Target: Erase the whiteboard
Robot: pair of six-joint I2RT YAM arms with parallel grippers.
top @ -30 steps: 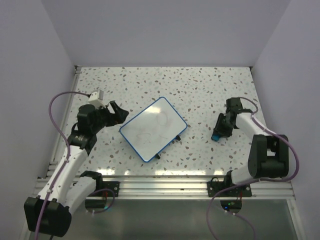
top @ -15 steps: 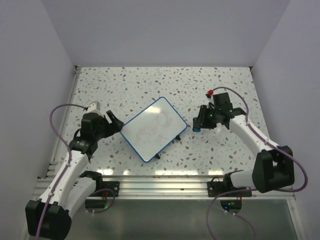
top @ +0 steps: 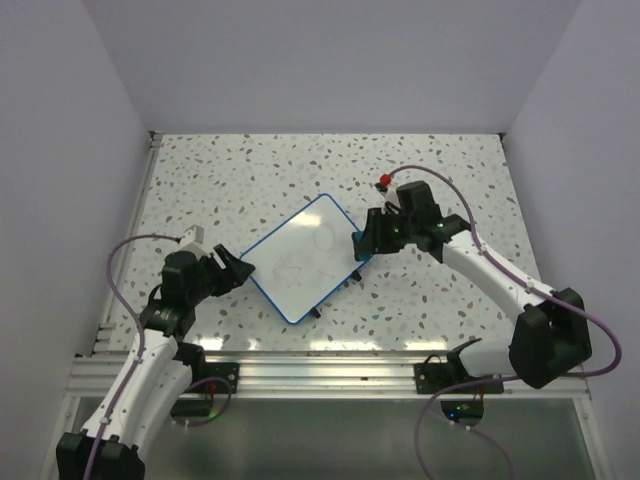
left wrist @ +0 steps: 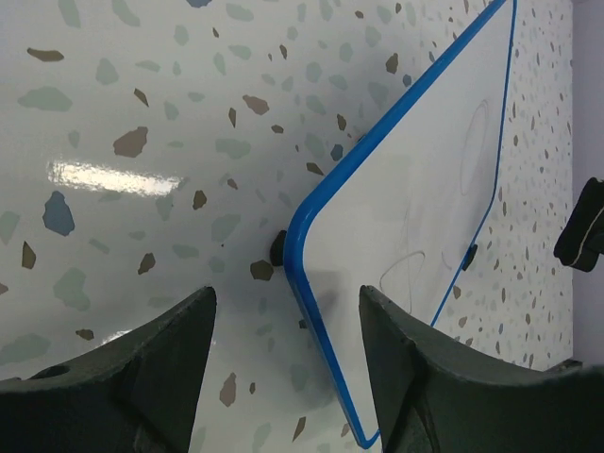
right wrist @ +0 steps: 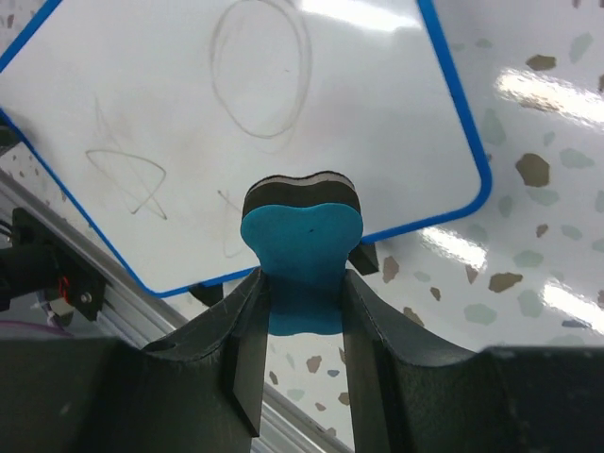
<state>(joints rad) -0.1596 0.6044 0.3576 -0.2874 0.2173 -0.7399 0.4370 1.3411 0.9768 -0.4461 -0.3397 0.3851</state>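
The whiteboard [top: 305, 257] lay flat on the speckled counter [top: 420, 170], turned at an angle between the two arms, with faint grey scribbles on it. The left hand [top: 237, 272] was low at its left corner, fingers apart and holding nothing. The right hand [top: 362, 245] was closed on a blue eraser [right wrist: 302, 247] at the board's right corner.

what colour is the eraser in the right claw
The eraser is blue, with a dark layer at its tip; the right wrist view shows it best.
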